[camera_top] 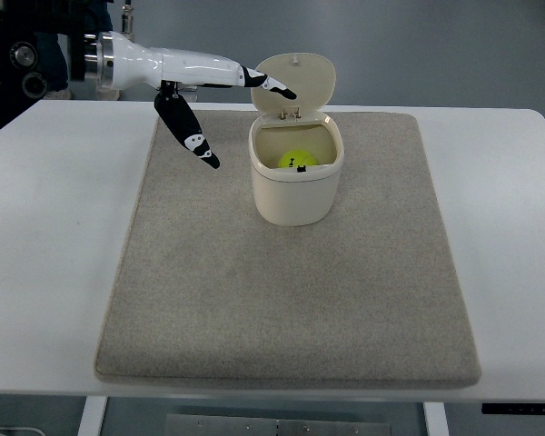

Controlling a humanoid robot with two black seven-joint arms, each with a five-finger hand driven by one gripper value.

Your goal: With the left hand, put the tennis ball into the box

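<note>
A yellow-green tennis ball (297,161) lies inside a cream box (295,195) whose hinged lid (300,84) stands open at the back. The box stands on a beige mat. My left hand (241,123) comes in from the upper left, white with black fingertips. Its fingers are spread and hold nothing. One finger (274,87) reaches to the front of the open lid; the thumb (189,134) points down to the left of the box. The right arm is out of view.
The beige mat (282,300) covers the middle of a white table (45,272). A person in dark trousers stands beyond the table's far left corner.
</note>
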